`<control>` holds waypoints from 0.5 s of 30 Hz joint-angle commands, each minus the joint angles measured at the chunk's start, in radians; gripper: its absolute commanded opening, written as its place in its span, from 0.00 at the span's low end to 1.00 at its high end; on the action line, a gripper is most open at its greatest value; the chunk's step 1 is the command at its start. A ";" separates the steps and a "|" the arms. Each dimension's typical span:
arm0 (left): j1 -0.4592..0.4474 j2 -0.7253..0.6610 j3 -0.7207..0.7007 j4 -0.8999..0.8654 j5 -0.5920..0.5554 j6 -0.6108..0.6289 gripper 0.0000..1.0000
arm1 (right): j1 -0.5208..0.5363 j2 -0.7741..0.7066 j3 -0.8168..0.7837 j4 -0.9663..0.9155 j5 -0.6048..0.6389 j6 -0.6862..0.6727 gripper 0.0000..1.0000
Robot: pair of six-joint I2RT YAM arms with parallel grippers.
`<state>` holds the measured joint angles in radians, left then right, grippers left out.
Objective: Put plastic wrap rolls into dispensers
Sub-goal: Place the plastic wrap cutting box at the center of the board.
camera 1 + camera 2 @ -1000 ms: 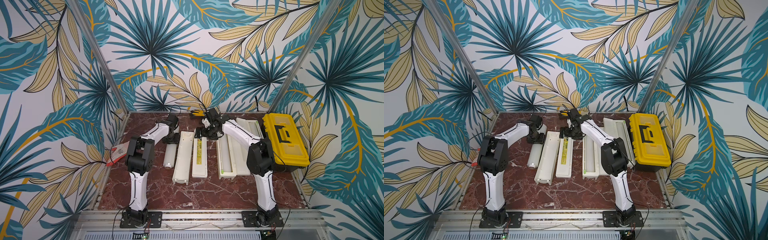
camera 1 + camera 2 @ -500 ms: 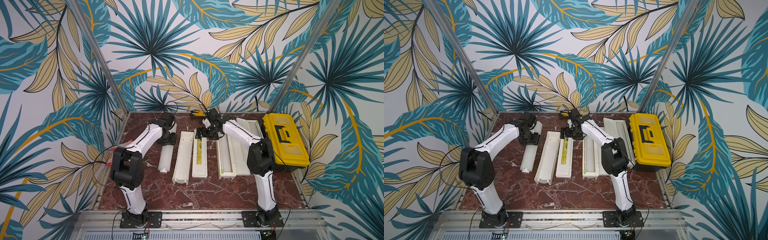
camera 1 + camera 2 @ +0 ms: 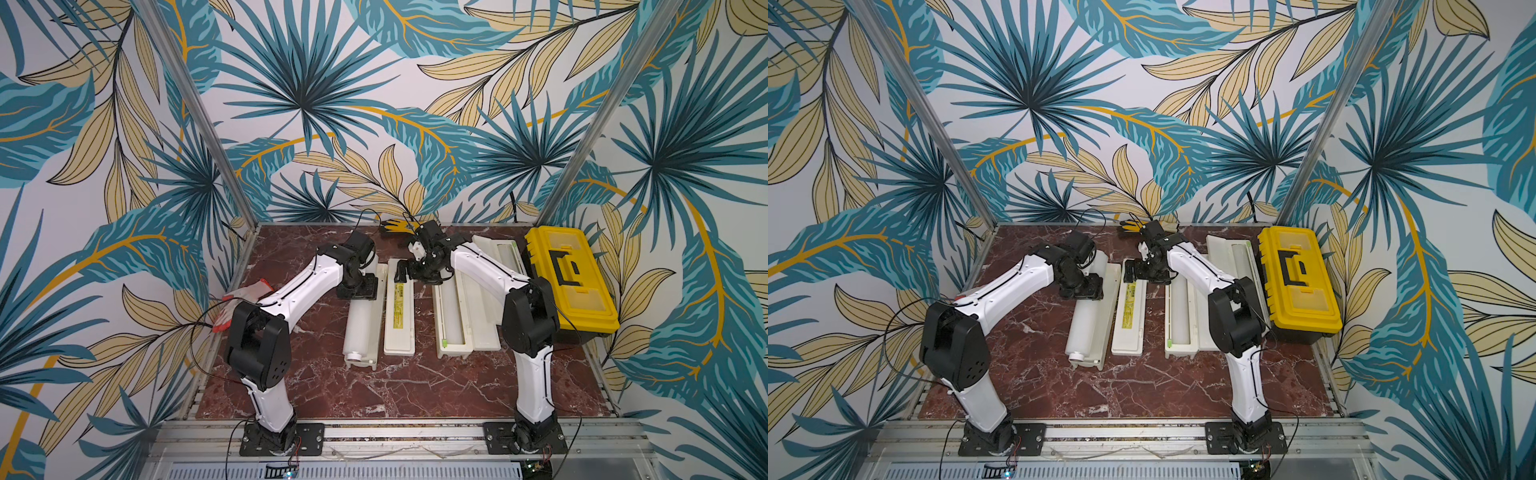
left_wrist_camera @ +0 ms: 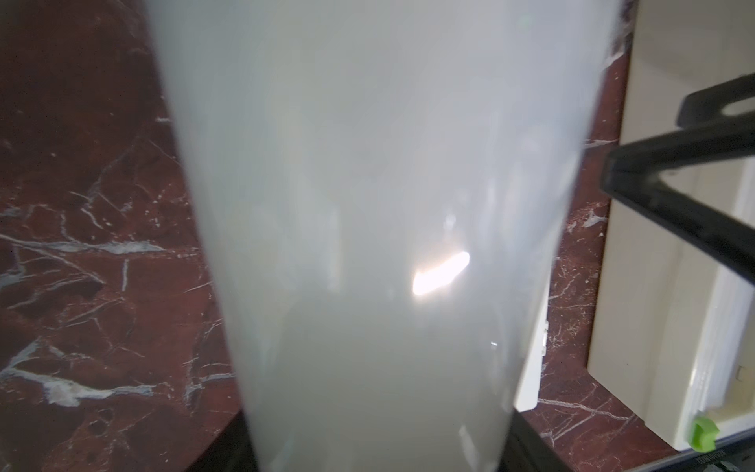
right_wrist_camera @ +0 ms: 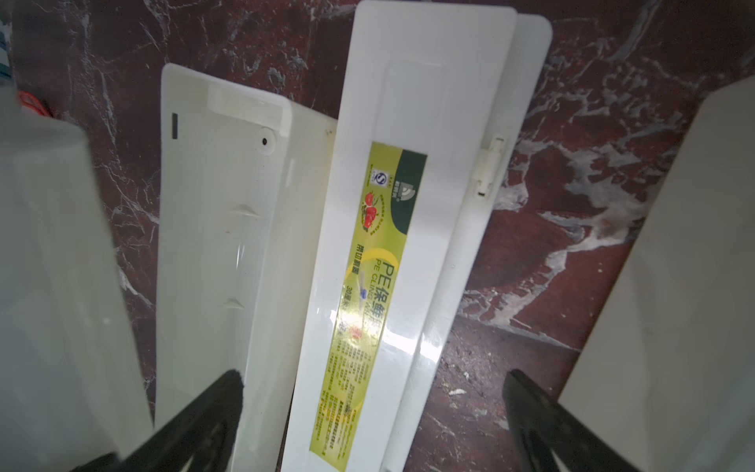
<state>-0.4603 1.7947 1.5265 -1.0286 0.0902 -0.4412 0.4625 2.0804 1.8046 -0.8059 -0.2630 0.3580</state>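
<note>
Clamped in the left gripper [image 3: 358, 287]: a roll [image 3: 357, 332], lengthwise along the open dispenser [image 3: 365, 365].
Seated or just above — cannot tell; stub end near its front edge. Jaws wide on the right gripper [image 5: 371, 380], straddling the far end of the lid [image 5: 412, 122] beside it. Further right a second dispenser [image 3: 457, 351], then a toolbox [image 3: 569, 286] at the right edge — bare marble [image 3: 395, 395] in front.

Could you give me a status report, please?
Left claw shut on translucent-white plastic wrap roll, at open cream dispenser, not seated. Right claw open above yellow-labelled lid. Nothing blocking.
</note>
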 commanded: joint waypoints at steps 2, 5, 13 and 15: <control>-0.009 -0.003 0.053 0.033 -0.015 -0.040 0.20 | 0.000 -0.065 -0.054 0.030 -0.022 -0.017 0.99; -0.015 0.021 0.049 0.034 -0.017 -0.044 0.20 | 0.001 -0.066 -0.071 0.033 -0.032 -0.020 0.99; -0.018 0.034 0.076 0.033 -0.012 -0.059 0.20 | 0.001 -0.067 -0.090 0.050 -0.048 -0.018 0.99; -0.018 0.021 0.096 0.033 -0.003 -0.055 0.20 | 0.001 -0.066 -0.088 0.052 -0.051 -0.017 0.99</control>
<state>-0.4728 1.8687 1.5314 -1.0306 0.0719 -0.4873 0.4625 2.0289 1.7283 -0.7620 -0.2974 0.3538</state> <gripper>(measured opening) 0.689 0.992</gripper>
